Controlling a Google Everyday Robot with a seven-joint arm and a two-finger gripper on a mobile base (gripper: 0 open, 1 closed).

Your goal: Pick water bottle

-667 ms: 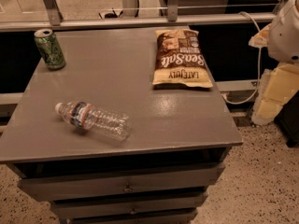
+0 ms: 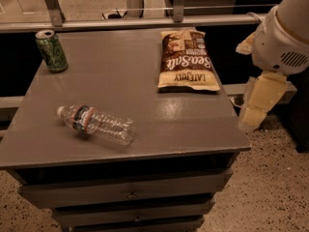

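The water bottle (image 2: 96, 124) is a small clear ribbed bottle. It lies on its side on the front left of the grey cabinet top (image 2: 145, 91), with its white cap pointing left and a dark blue-and-red label near the neck. My gripper (image 2: 257, 103) hangs off the right edge of the cabinet, below the white arm housing (image 2: 282, 37). It is far to the right of the bottle and touches nothing.
A green drink can (image 2: 51, 50) stands upright at the back left corner. A brown chip bag (image 2: 187, 62) lies flat at the back right. Drawers (image 2: 130, 192) are below the top. A rail runs behind, and speckled floor shows on the right.
My arm has moved a little left, closer to the cabinet's right edge. The bottle, can and bag have not moved.
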